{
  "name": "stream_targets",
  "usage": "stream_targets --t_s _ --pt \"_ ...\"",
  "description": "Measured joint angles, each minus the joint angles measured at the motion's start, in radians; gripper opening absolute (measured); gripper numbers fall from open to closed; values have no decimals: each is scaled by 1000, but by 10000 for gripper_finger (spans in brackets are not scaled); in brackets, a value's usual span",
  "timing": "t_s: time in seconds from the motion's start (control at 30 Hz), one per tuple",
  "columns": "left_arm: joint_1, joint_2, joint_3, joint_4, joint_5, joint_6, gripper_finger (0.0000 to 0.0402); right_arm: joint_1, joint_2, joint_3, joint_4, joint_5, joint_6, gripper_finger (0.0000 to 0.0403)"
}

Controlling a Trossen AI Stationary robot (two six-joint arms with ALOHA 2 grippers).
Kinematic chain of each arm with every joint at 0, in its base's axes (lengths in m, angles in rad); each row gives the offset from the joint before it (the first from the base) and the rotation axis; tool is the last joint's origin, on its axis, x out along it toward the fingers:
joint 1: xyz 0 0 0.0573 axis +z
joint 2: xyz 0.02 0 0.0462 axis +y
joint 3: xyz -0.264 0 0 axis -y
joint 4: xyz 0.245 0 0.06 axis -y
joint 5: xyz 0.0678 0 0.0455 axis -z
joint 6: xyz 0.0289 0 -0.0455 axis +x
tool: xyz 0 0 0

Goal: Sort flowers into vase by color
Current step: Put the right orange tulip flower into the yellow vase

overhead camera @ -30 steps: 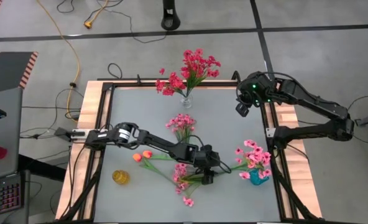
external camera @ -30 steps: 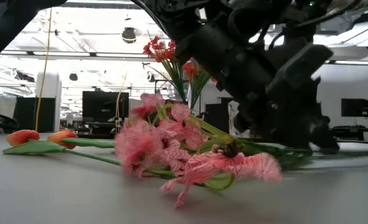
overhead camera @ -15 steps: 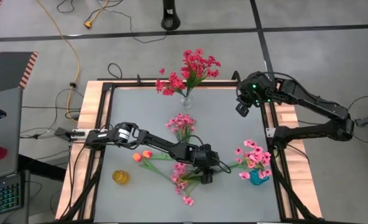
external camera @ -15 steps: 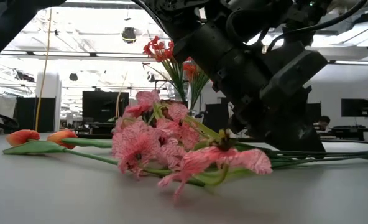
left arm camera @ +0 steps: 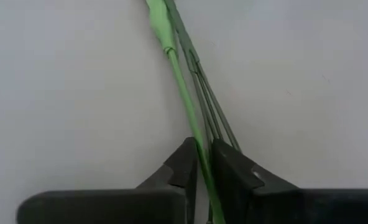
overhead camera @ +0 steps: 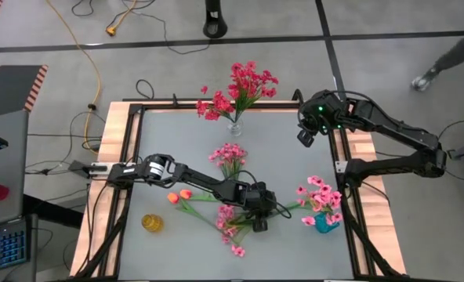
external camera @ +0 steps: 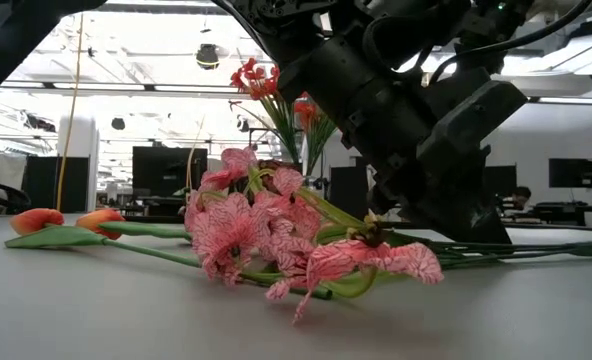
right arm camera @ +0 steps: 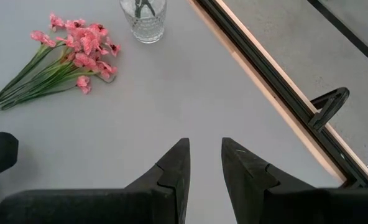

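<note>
The left gripper (overhead camera: 257,222) is low over the grey surface (overhead camera: 295,164), its jaws clamped on the thin green stems (left arm camera: 196,112) of a pink flower spray (overhead camera: 228,227) lying flat near the front middle. Two orange buds (overhead camera: 179,197) lie just beside it. Red flowers (overhead camera: 240,90) stand in a clear vase (overhead camera: 235,125) at the far edge; pink flowers (overhead camera: 318,196) fill a blue vase (overhead camera: 324,223). Another pink bunch (overhead camera: 230,154) lies mid-surface. The right gripper (overhead camera: 302,138) waits near the right rail, jaws slightly apart and holding nothing.
</note>
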Motion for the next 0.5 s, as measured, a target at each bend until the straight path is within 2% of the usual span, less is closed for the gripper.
stream_targets --t_s 0.17,0.5 --pt "0 -4 -1 -2 3 0 4 0 0 0 0 0 0 118" --pt "0 -20 -1 -2 -16 -46 1 0 0 0 0 0 0 118"
